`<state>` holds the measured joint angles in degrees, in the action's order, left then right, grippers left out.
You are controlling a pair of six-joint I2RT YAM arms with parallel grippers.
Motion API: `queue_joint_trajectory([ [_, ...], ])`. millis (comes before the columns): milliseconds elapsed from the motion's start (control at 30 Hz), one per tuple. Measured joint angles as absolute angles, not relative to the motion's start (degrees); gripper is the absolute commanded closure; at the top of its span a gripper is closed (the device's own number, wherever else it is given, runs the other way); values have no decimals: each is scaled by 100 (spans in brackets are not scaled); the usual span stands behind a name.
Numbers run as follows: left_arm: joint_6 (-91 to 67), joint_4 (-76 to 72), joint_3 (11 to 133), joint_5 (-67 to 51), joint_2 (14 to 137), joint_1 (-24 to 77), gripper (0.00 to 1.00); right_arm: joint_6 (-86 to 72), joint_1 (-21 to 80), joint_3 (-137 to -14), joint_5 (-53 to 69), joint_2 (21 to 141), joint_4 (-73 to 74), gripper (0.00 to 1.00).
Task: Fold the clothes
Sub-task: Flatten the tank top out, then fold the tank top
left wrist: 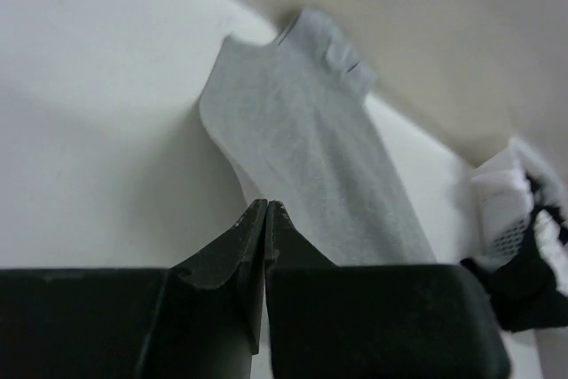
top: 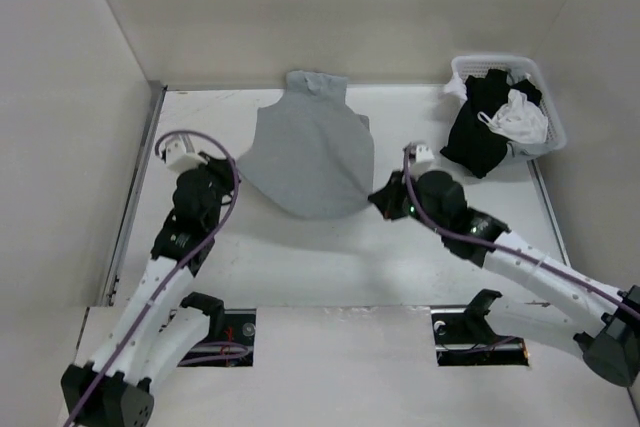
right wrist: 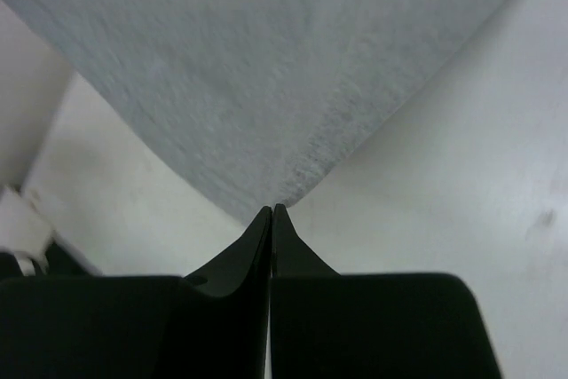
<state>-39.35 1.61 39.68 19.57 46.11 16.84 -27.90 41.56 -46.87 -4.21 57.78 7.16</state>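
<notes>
The clothes [top: 310,152], a light grey knit tank top, hang from my grippers over the back middle of the white table, with the straps toward the far wall. My left gripper [top: 237,175] is shut at the garment's near-left corner. My right gripper [top: 377,197] is shut at its near-right corner. In the right wrist view the grey fabric [right wrist: 266,68] narrows to a point right at the shut gripper [right wrist: 272,209]. In the left wrist view the fabric [left wrist: 302,139] runs away from the shut gripper [left wrist: 266,205], its edge meeting the tips. The near hem sags in a curve between the two grippers.
A white basket [top: 553,117] stands at the back right, holding black garments [top: 478,132] and a small white garment [top: 520,117]; the black ones spill over its front. Walls enclose the table at the back and on both sides. The arm bases sit at the near edge.
</notes>
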Motion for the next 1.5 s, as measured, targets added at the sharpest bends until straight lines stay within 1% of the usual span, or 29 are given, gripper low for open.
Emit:
queue_joint_trajectory([
  [100,-4200,976,3181,2012,3607,1715,100,-3269,4744,-3487,-582,5286,735,100],
  [233,-4748,2176,2740,2056,2359,1959,100,-4018,5588,-2550,-781,4554,882,100],
  [333,-5172,2978,2698,2126,1780,2248,100,-4506,6158,-2388,-921,4112,1072,100],
  [400,-5352,3330,2711,2248,1619,2388,100,-4700,6370,-2394,-1020,3940,1111,100],
  [500,-5419,3465,2808,2504,1791,2499,100,-4766,6287,-2504,-1090,3983,1157,100],
  [567,-5358,3124,2919,2639,2265,2521,100,-4626,5870,-2757,-1048,4303,1144,100],
  [633,-5242,2475,3063,2729,3028,2508,100,-4401,5245,-3155,-950,4858,1000,100],
  [800,-4908,534,3892,2814,5629,2134,100,-3879,3809,-4451,-526,6608,314,100],
  [967,-4674,-714,5419,2805,8156,1525,100,-3548,2834,-6180,-137,8541,-270,100],
  [1133,-4525,-1194,7301,2613,10304,1127,100,-3430,2163,-7957,156,10331,-539,100],
  [1200,-4493,-1269,8073,2493,11069,1044,96,-3448,1959,-8656,226,11039,-561,98],
  [1233,-4469,-1267,8388,2462,11380,1009,92,-3474,1872,-8980,246,11358,-561,96],
  [1267,-4440,-1273,8733,2421,11710,982,85,-3505,1798,-9314,255,11699,-563,88],
  [1333,-4370,-1310,9286,2329,12254,943,71,-3594,1678,-9907,250,12315,-550,66],
  [1400,-4333,-1326,9529,2252,12562,899,62,-3682,1592,-10333,222,12792,-548,53],
  [1433,-4320,-1304,9542,2213,12623,888,59,-3701,1573,-10457,215,12940,-537,50],
  [1500,-4322,-1288,9435,2119,12639,847,57,-3710,1568,-10488,187,13067,-445,49],
])
